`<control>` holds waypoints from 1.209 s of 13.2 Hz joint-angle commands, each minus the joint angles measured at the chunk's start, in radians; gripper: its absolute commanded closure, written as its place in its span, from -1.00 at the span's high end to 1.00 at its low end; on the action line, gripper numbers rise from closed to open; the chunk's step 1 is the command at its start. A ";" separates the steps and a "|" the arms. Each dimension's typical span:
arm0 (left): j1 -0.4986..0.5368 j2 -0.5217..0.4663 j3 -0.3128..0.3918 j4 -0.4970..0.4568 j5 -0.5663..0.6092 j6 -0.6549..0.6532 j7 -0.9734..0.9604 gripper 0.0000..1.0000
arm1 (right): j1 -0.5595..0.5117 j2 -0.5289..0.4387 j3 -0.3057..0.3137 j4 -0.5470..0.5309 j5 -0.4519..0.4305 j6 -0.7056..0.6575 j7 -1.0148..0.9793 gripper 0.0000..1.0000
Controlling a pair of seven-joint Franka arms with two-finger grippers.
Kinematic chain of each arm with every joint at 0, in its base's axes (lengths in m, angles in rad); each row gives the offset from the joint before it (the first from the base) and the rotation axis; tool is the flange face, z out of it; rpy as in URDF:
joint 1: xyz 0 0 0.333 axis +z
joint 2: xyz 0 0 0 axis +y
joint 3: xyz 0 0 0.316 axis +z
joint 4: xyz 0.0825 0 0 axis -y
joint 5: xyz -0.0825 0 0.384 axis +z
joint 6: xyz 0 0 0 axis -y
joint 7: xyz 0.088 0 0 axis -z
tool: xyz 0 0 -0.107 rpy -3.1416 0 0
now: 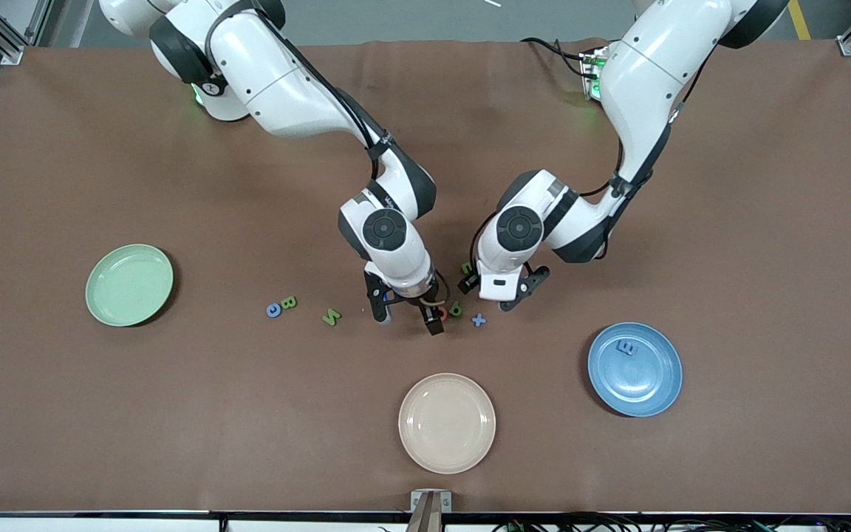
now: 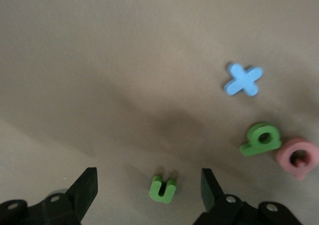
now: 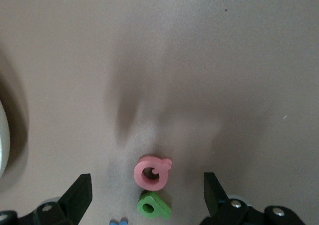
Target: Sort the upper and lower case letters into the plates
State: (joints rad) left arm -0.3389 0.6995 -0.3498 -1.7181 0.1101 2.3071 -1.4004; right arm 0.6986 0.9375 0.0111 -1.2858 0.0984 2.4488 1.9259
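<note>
Letters legible: blue x [image 2: 243, 80], green u [image 2: 163, 189] (lowercase).

A table [image 1: 728, 244] covered in brown cloth carries three plates — a mint green plate [image 1: 129, 284] toward the right arm's end, a blue plate [image 1: 634, 369] toward the left arm's end, and a cream plate [image 1: 446, 422] between them, nearest the front camera. Small letters lie flat on the cloth in mid-table — a blue round letter [image 1: 273, 310] touching a green B [image 1: 289, 302], a green N [image 1: 332, 316] near them. Farther toward the left arm's end sit a pink letter [image 3: 151, 172] just beside a green looped letter [image 1: 456, 309], a blue x [image 1: 478, 320] and a green u [image 2: 162, 189].
</note>
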 commanded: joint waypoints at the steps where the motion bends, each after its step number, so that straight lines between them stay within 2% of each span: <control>1: -0.023 0.000 0.002 -0.009 -0.018 0.015 -0.012 0.65 | -0.002 0.027 0.000 0.028 0.004 0.012 0.015 0.94; 4: -0.042 0.015 0.002 -0.009 -0.033 0.037 -0.016 0.58 | 0.001 0.047 0.000 0.028 0.013 0.048 0.015 0.81; 6: -0.043 0.026 0.003 -0.011 -0.033 0.058 -0.014 0.49 | 0.005 0.066 0.004 0.028 0.026 0.099 0.015 0.75; 11: -0.046 0.043 0.003 -0.011 -0.035 0.060 -0.017 0.21 | 0.005 0.070 0.013 0.028 0.035 0.107 0.015 0.65; 12: -0.048 0.044 0.003 -0.011 -0.038 0.060 -0.020 0.10 | 0.005 0.070 0.023 0.028 0.041 0.105 0.015 0.65; 14: -0.046 0.043 0.003 -0.011 -0.038 0.060 -0.022 -0.26 | 0.007 0.070 0.024 0.028 0.058 0.104 0.015 0.61; 16: -0.045 0.040 0.003 -0.009 -0.040 0.060 -0.022 -0.72 | 0.009 0.070 0.024 0.023 0.060 0.099 0.015 0.55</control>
State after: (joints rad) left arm -0.3794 0.7421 -0.3504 -1.7192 0.0835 2.3660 -1.4062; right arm 0.7028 0.9923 0.0300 -1.2760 0.1437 2.5457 1.9277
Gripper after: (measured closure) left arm 0.621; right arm 0.198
